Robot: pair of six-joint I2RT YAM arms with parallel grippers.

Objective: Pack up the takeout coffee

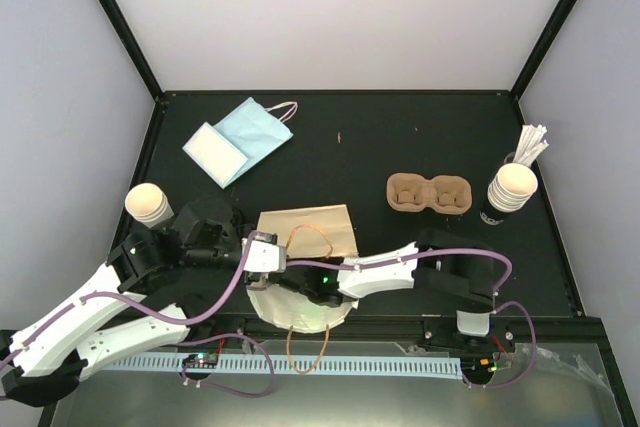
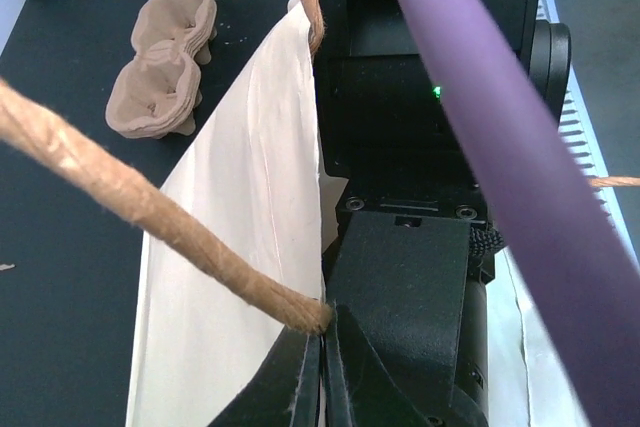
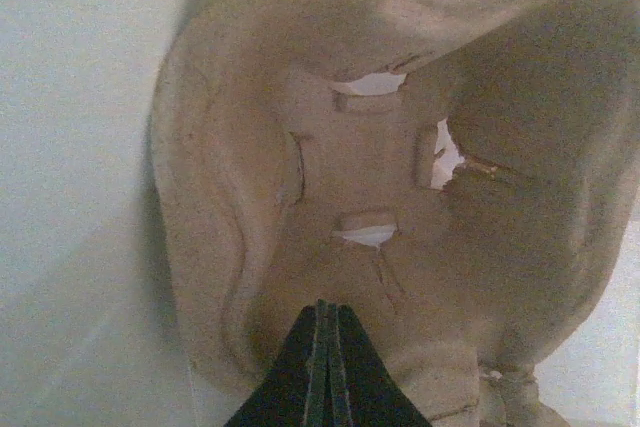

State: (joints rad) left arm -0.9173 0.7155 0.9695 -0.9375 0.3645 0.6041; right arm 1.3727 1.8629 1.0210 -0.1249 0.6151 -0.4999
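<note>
**Coffee cup stands alone by the desk's left edge**

The small cream-beige paper cup (image 1: 147,203) stands upright near the left edge of the black desk (image 1: 380,137). It is just beside the left arm, and neither claw is on it. To its right, against the near edge, a brown paper bag (image 1: 318,229) stands open with its white-lined mouth facing up.

The left gripper (image 2: 326,322) is clamped on the bag's rim, where a twine handle (image 2: 150,212) runs into its tips. The right gripper (image 3: 322,309) reaches into the bag's mouth, its fingers pressed together with nothing visible between them. Its own camera faces a brown moulded pulp piece (image 3: 300,197) (pale paper around it).

Further right sits a brown pulp two-cup carrier (image 1: 428,193). By the right edge is a nested stack of cream cups (image 1: 512,187), with white sticks (image 1: 531,143) behind it. Toward the far left corner lie a light-blue paper bag (image 1: 258,125) and a white packet (image 1: 214,154).
</note>
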